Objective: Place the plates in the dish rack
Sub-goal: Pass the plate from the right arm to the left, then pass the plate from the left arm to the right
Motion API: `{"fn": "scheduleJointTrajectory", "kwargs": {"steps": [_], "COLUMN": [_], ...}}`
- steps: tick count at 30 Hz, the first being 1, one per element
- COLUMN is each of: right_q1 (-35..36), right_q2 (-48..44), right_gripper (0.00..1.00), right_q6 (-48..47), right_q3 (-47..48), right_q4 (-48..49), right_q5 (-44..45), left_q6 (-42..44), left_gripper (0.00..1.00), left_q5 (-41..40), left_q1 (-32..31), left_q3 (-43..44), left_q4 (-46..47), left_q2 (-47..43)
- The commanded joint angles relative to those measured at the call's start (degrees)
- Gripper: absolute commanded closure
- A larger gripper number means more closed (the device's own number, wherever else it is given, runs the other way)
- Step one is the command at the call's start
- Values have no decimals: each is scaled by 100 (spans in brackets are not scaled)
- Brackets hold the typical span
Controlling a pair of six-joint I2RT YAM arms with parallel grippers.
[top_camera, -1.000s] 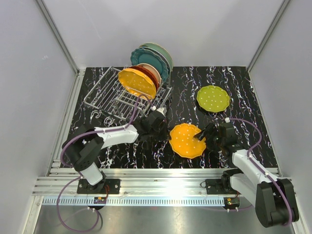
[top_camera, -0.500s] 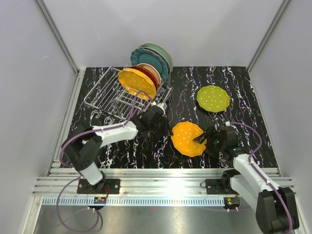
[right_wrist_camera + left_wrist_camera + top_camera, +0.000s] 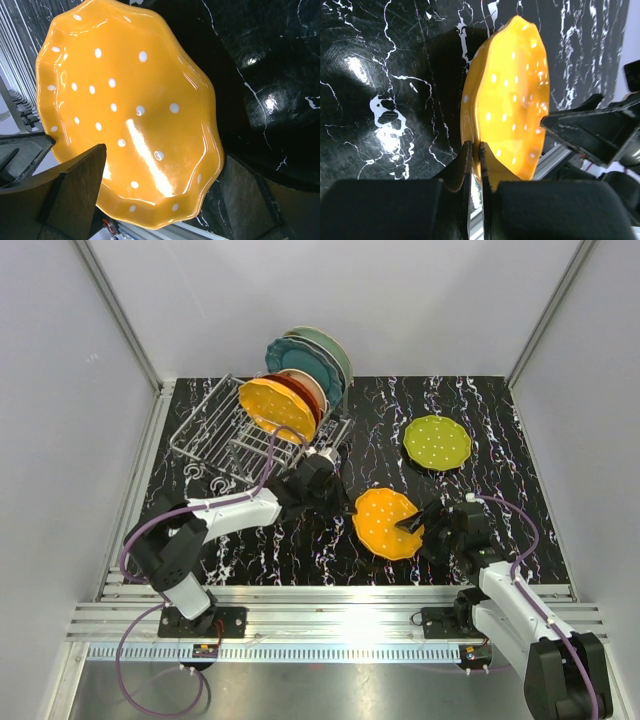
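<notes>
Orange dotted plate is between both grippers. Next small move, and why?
Probably close the right gripper on the orange dotted plate. Its jaws stand open astride one edge, while the left gripper is shut on the opposite rim and has the hold. Closing the right should let the left hand the plate over and let go.

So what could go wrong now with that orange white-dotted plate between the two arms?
The left gripper pinches only the rim of the glossy orange dotted plate, and the right gripper is open, so it could slip or swing. The silver wire dish rack already holds standing plates; it may knock one.
</notes>
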Motion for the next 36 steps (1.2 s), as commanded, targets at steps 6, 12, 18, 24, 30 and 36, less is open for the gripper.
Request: {"fn": "scheduleJointTrajectory", "kwargs": {"steps": [6, 12, 18, 24, 30, 36], "right_q1": [35, 35, 35, 35, 43, 35], "right_q2": [-159, -361, -800, -1152, -1275, -1302], "right_gripper": [7, 11, 22, 48, 53, 49], "right_q6": [537, 1372, 1882, 1926, 2014, 2163], "right_q3": [-137, -515, -375, -41, -58, 100], "right_q4": [-120, 476, 521, 134, 72, 406], "right_q5": [-509, -474, -114, 194, 387, 651], "left_q6": [-1116, -1169, -1099, -862, -783, -651], "left_gripper": [100, 100, 100, 100, 100, 100], "left_q5": [125, 239, 265, 256, 309, 344], "left_q1": [145, 128, 66, -48, -154, -241], "left_q3": [145, 75, 39, 145, 145, 101], "left_q4": [1028, 1160, 1178, 1054, 1054, 1019], "left_q2": [-316, -263, -167, 105, 326, 352]}}
